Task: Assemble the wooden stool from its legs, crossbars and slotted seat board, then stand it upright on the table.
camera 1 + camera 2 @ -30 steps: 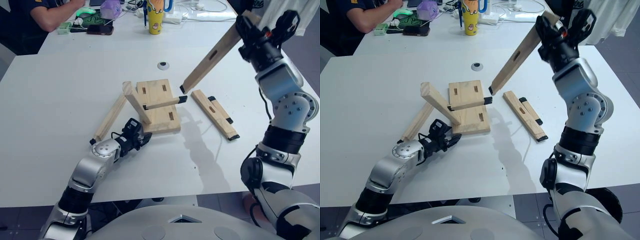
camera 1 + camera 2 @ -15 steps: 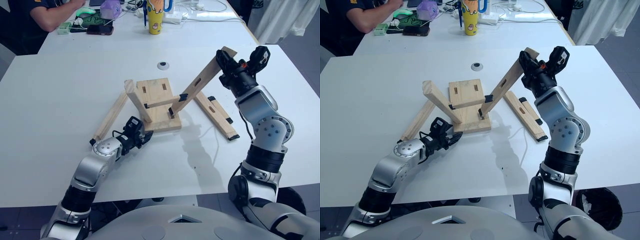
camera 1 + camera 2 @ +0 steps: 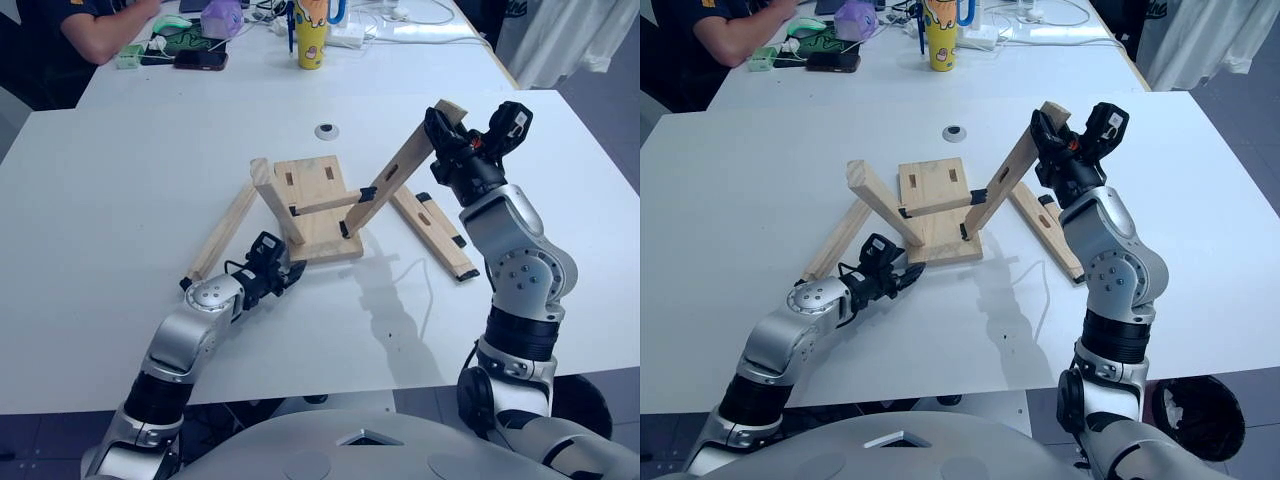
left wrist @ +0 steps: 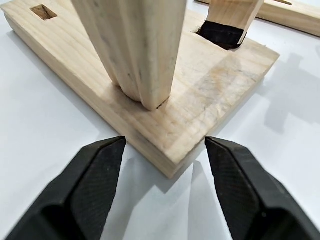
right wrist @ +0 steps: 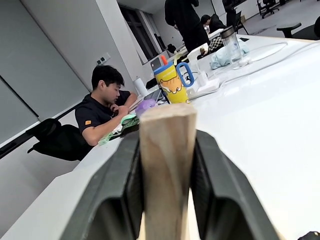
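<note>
White table (image 3: 120, 180): right tool (image 3: 445, 128) lowered leg (image 3: 390, 180) onto seat board (image 3: 312, 180).

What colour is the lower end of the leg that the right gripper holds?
Black: the leg's lower end shows best in the left wrist view.

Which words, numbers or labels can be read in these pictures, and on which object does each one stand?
No text can be read.
The yellow cup carries a printed picture; any words on it are too small to read.
The wooden board and the raised leg show no marks.
</note>
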